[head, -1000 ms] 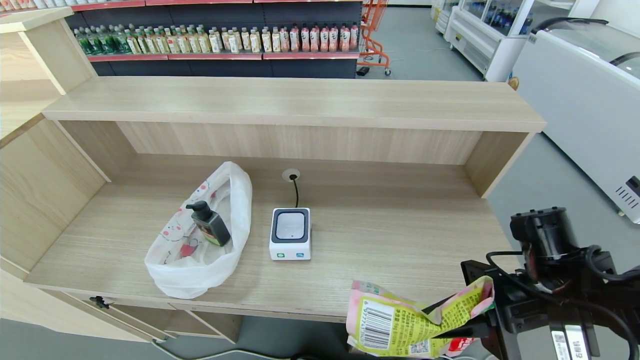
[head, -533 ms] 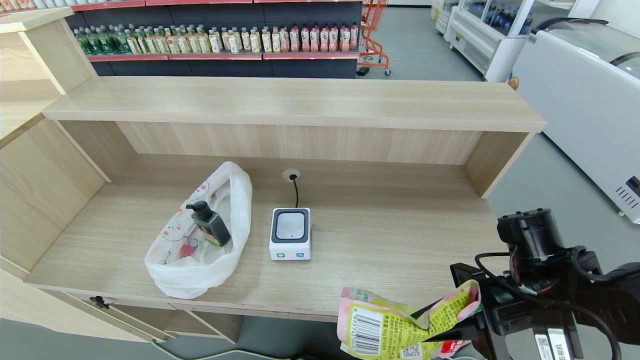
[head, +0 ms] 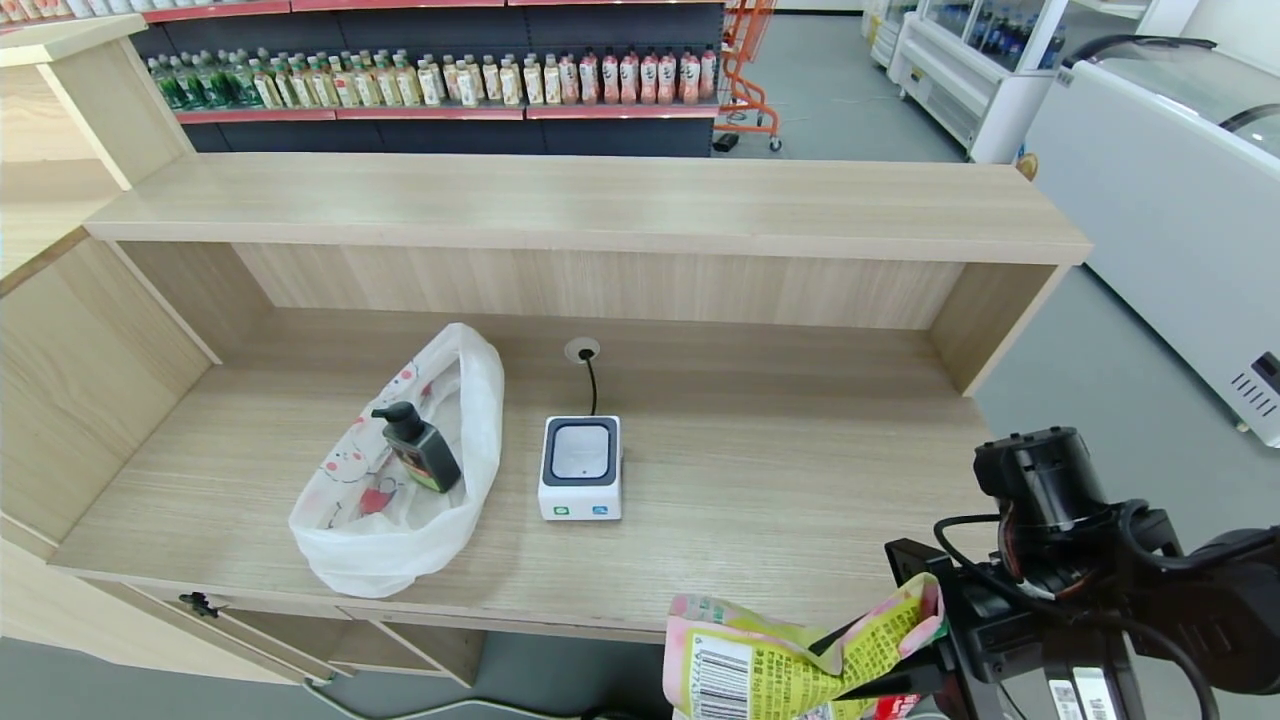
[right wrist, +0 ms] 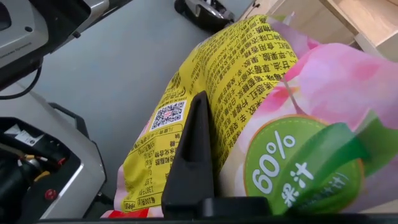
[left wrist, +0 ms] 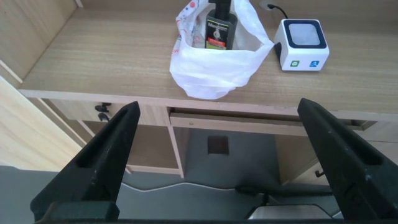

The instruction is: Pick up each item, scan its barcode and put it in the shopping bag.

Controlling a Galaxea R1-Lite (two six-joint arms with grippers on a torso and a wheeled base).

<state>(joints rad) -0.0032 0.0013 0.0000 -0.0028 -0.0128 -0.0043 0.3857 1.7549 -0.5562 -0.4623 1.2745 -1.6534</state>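
Pump bottle (head: 420, 450) inside shopping bag (head: 372, 562)

A light wooden counter (head: 780, 470) is carrying two things on its lower surface. A white shopping bag (head: 370, 560) is slumping open towards the left front. Near it on the right, a small white scanner (head: 580, 467) is sitting face up, its black cable (head: 591, 385) running back into a grommet hole (head: 582, 349).
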